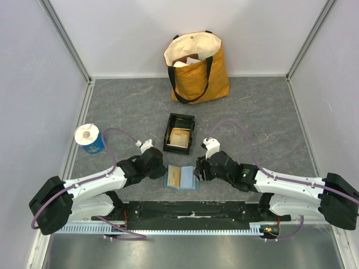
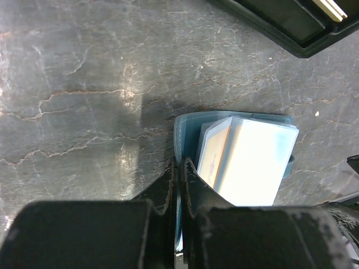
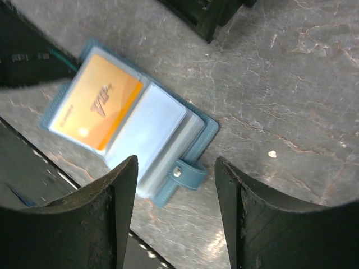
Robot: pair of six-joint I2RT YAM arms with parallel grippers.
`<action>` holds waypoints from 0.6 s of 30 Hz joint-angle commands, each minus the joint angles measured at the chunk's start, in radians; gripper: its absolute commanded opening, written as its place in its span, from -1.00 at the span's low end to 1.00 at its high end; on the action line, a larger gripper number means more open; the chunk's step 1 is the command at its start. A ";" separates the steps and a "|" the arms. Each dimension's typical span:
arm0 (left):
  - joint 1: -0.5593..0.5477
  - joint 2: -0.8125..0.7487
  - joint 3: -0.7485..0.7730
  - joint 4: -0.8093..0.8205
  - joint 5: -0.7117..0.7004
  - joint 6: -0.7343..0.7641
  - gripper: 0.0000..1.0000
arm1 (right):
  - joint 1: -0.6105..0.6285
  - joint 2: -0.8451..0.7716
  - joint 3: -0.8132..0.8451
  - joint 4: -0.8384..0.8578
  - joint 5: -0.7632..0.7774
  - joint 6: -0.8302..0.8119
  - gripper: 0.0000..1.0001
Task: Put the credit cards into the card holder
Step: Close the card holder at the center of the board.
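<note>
Gaping teal card holder (image 3: 193,175) shows orange card (image 3: 98,101); left hand (image 2: 179,167) closed, right hand (image 3: 175,165) spread.

Teal leather-look card holder (image 3: 197,134) with glossy clear sleeves, matt marbled grey table (image 1: 129,106), canvas tote (image 1: 197,67)

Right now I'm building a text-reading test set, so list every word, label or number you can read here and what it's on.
"VIP": on the orange card in the open card holder.
Smaller print on that card: too blurred to read.
Card in the black tray: any print too small to read.
No other text shows.
</note>
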 commanded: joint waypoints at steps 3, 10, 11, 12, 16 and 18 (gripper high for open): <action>-0.001 0.071 0.139 -0.126 -0.025 0.216 -0.96 | -0.002 -0.080 -0.063 0.071 -0.101 -0.360 0.27; 0.006 0.111 0.195 -0.172 -0.022 0.287 -0.96 | -0.002 -0.046 -0.088 0.150 -0.265 -0.426 0.22; 0.009 0.110 0.196 -0.174 -0.019 0.290 -0.96 | 0.000 -0.022 -0.083 0.155 -0.286 -0.429 0.20; 0.010 0.110 0.195 -0.171 -0.016 0.295 -0.96 | -0.002 -0.002 -0.079 0.158 -0.315 -0.430 0.18; 0.016 0.110 0.199 -0.171 -0.007 0.310 -0.96 | 0.000 0.079 -0.051 0.154 -0.340 -0.432 0.16; 0.018 0.105 0.196 -0.166 -0.002 0.306 -0.96 | 0.000 0.101 -0.045 0.155 -0.349 -0.435 0.15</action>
